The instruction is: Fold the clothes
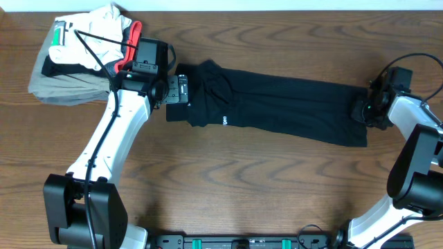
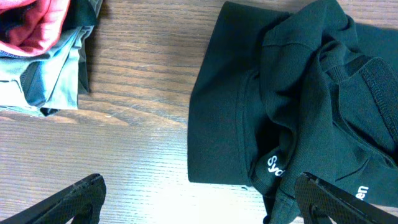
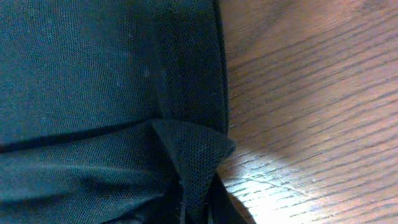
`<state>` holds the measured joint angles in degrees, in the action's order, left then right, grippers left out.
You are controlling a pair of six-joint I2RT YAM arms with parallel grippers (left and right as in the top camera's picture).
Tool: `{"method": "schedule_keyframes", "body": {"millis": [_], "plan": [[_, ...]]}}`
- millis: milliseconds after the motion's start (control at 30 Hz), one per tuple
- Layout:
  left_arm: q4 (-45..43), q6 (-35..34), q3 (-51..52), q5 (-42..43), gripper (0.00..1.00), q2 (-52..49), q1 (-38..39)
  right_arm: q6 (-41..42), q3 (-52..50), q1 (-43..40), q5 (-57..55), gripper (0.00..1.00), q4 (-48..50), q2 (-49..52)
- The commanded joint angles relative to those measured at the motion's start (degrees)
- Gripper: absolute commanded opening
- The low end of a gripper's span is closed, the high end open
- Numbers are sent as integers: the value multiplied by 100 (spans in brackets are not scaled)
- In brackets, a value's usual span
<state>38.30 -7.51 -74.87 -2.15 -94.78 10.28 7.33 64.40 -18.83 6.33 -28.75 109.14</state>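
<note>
The black top [image 1: 277, 107] lies drawn into a long band across the middle of the worktop [image 1: 242, 180], collar end bunched at the left, probably so it can be folded end over end. The left end effector [image 1: 176, 90] hangs over that collar end, fingers wide apart and empty (poised to take the cloth, I judge). The right end effector [image 1: 363, 111] sits at the band's right end, though whether it grips I cannot tell.

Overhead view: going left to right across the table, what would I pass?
A stack of folded garments → left gripper → black top → right gripper.
</note>
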Motion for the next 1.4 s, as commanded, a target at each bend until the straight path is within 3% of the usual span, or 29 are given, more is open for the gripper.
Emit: {"method": "schedule_keyframes", "body": {"millis": [0, 300, 533, 867, 1367], "plan": [[7, -7, -46, -94, 98, 7, -26, 68, -44, -378, 90, 1, 44, 251], [7, -7, -46, -94, 98, 7, -26, -234, 531, -1368, 772, 1, -11, 251], [9, -7, -46, -94, 98, 7, -26, -492, 1285, -1377, 1102, 1, -866, 240], [26, -7, -46, -94, 98, 7, -24, -570, 1545, -247, 1178, 1, -1714, 111], [24, -7, -46, -94, 98, 4, -24, -50, 1685, 1703, 905, 1, -1504, 109]]}}
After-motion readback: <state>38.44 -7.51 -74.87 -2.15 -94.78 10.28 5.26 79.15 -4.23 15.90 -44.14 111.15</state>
